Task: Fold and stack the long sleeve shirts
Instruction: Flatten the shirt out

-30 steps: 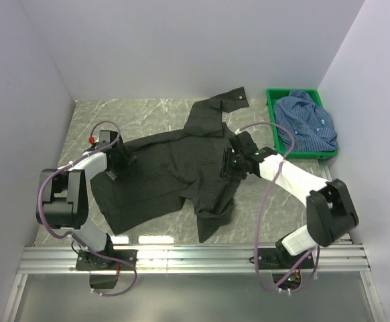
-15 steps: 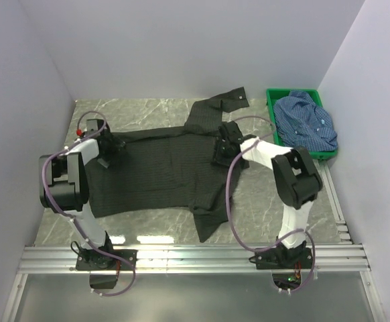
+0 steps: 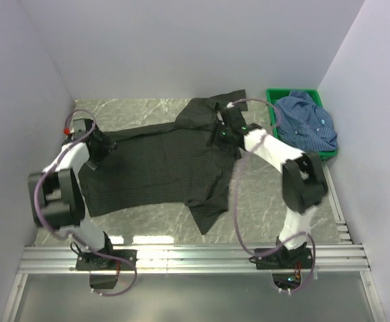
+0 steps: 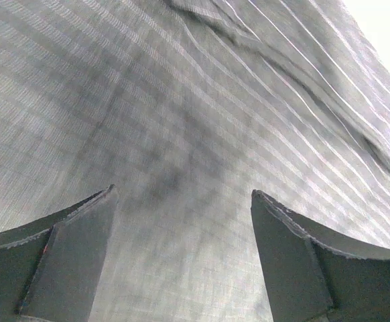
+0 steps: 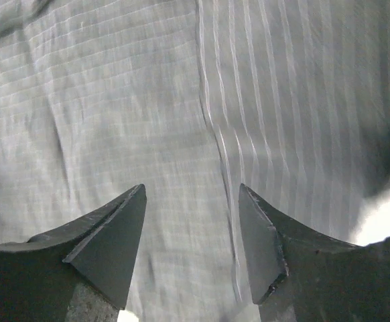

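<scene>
The soft black fine-striped shirt [image 3: 155,168] lies spread on the marble bench [image 3: 269,194], with your left pincer [image 4: 183,191] and right pincer [image 5: 191,186] both gaping empty above it. Pinch deep and you'll bunch extra layers.

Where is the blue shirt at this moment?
In the top view, the blue shirt lies crumpled inside the green crate at the far right corner of the table, just to the right of the black shirt.
</scene>
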Action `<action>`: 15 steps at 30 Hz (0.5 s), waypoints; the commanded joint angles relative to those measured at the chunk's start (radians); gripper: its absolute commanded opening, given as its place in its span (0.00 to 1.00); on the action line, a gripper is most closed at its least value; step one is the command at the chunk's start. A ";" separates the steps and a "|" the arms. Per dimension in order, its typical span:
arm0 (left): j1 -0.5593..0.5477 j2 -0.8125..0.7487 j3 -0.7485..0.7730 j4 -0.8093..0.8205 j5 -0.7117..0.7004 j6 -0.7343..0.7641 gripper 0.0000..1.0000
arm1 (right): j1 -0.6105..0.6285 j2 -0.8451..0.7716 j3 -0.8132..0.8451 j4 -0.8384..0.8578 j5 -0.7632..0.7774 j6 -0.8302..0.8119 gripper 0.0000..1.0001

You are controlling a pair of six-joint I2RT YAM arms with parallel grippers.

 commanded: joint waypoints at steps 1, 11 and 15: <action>-0.029 -0.211 -0.045 -0.038 -0.033 0.069 0.87 | -0.006 -0.213 -0.165 -0.063 0.046 0.007 0.66; -0.272 -0.414 -0.217 -0.025 -0.126 0.131 0.90 | 0.010 -0.505 -0.582 -0.076 -0.020 0.098 0.70; -0.315 -0.394 -0.197 -0.062 -0.079 0.073 0.90 | 0.054 -0.482 -0.611 -0.055 -0.034 0.133 0.71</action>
